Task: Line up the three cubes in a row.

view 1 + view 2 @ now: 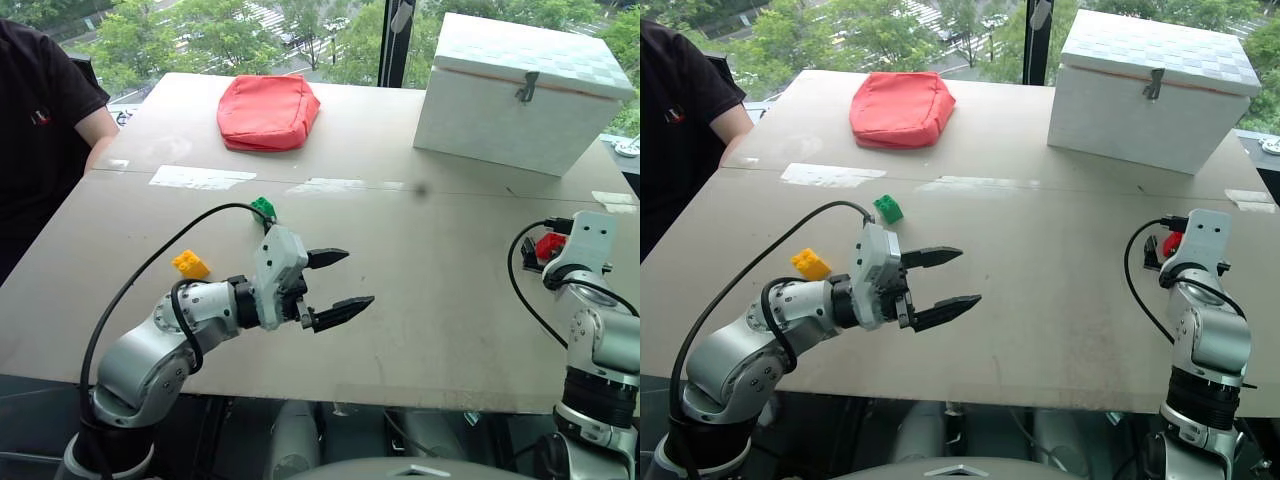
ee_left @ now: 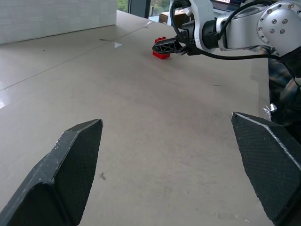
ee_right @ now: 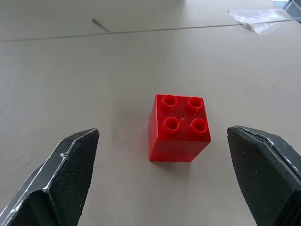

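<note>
Jaws of left gripper [image 1: 338,285] spread wide, empty, above bare middle of surface [image 1: 430,300]. Yellow cube [image 1: 190,264] lay near left edge, beside left arm; green cube [image 1: 263,207] partly hidden behind gripper body. Open room lay between grippers. Right gripper [image 3: 162,176] jaws spread either side of red cube [image 3: 178,128], not touching; cube mostly hidden in head views, near right edge.
</note>
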Robot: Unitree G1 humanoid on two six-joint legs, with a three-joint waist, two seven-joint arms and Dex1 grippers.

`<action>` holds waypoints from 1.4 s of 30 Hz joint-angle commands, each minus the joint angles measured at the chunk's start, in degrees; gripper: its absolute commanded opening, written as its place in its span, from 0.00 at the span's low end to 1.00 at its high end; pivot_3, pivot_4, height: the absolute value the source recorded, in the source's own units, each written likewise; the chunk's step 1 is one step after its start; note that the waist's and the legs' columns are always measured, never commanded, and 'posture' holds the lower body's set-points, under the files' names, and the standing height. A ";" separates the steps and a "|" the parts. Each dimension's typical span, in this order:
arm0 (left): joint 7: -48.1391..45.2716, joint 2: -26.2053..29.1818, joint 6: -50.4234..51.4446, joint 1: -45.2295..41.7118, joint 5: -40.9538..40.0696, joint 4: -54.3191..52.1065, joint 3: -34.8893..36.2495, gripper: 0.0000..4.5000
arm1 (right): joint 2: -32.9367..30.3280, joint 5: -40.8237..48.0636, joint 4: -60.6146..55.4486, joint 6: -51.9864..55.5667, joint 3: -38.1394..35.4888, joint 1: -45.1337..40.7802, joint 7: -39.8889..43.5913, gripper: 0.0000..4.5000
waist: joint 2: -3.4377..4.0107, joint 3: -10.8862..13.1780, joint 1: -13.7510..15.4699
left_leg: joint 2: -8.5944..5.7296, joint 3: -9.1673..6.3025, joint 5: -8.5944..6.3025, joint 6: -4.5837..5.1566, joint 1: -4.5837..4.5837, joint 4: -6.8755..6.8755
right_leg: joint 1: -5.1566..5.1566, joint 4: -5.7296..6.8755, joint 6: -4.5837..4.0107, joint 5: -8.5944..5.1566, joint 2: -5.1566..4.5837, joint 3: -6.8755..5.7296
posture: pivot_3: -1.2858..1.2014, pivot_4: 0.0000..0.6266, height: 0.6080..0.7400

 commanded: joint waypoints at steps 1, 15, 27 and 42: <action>-0.29 0.50 -0.36 -0.80 -1.60 -1.68 1.98 0.99 | 0.43 -0.35 1.01 -5.07 -0.47 -0.20 -0.39 1.00 | 0.00 0.00 0.02 | 0.00 0.00 0.00 0.00 0.00 0.00 | 0.00 0.00 0.00 0.00 0.00 0.00 | 0.52 0.24 1.00; -2.10 3.34 0.51 -1.14 -4.47 -2.51 3.21 1.00 | -0.01 -0.40 9.48 -11.84 -0.17 -1.47 -0.26 0.30 | 0.09 0.02 0.00 | 0.00 0.00 0.00 -0.01 0.01 -0.01 | 0.01 0.00 -0.02 -0.01 0.00 0.00 | 0.52 0.24 1.00; -0.99 4.11 1.71 0.07 -5.80 -2.88 5.09 1.00 | -8.89 7.72 1.62 -9.17 11.69 -0.25 22.71 0.28 | 0.14 0.05 -0.08 | 0.00 -0.02 0.00 0.00 0.02 -0.02 | 0.01 0.00 -0.02 -0.01 0.00 0.01 | 0.52 0.24 1.00; -9.30 9.75 -3.41 15.08 -4.35 -2.19 15.01 1.00 | -23.05 4.33 30.85 -35.73 41.14 -25.12 76.31 0.28 | 0.24 0.16 0.51 | -0.01 0.02 -0.01 0.01 0.10 0.01 | 0.00 -0.09 -0.28 -0.14 -0.09 -0.01 | 0.52 0.24 1.00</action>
